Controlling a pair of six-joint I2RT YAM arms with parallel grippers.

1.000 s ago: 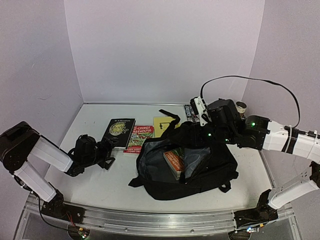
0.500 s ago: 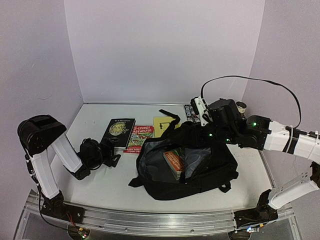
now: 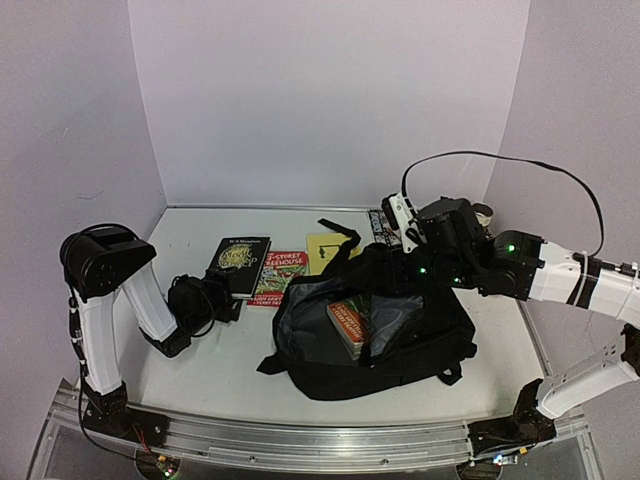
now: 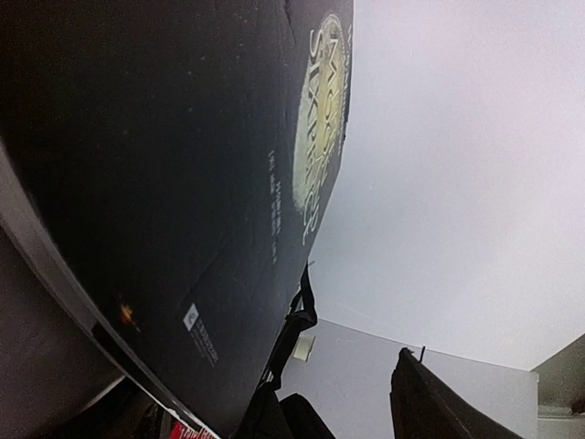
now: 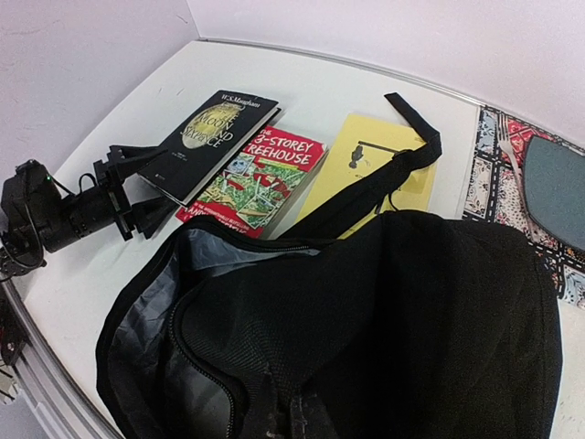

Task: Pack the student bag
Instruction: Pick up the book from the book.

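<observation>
Top and right-wrist cameras share the student bag (image 3: pixel 405 352) (left-wrist seemingly hugs a book (image 4: pixel 183 183)).

The large soft black fabric backpack (image 3: pixel 400 335) lies right of centre on the white table (image 3: pixel 190 375), an orange-covered paperback (image 3: pixel 348 326) inside it. Far left of it lies a black paperback book (image 3: pixel 240 264), a red paperback (image 3: pixel 280 274) just right, then a flat yellow booklet (image 3: pixel 325 248) behind the backpack.

- large soft black fabric backpack (image 3: pixel 420 352), grey lining inside
- black paperback book (image 5: pixel 215 137), gold oval emblem
- red paperback book (image 5: pixel 260 174), green cartoon picture
- flat yellow book (image 3: pixel 320 245)
- white worktop (image 3: pixel 190 370)
</observation>
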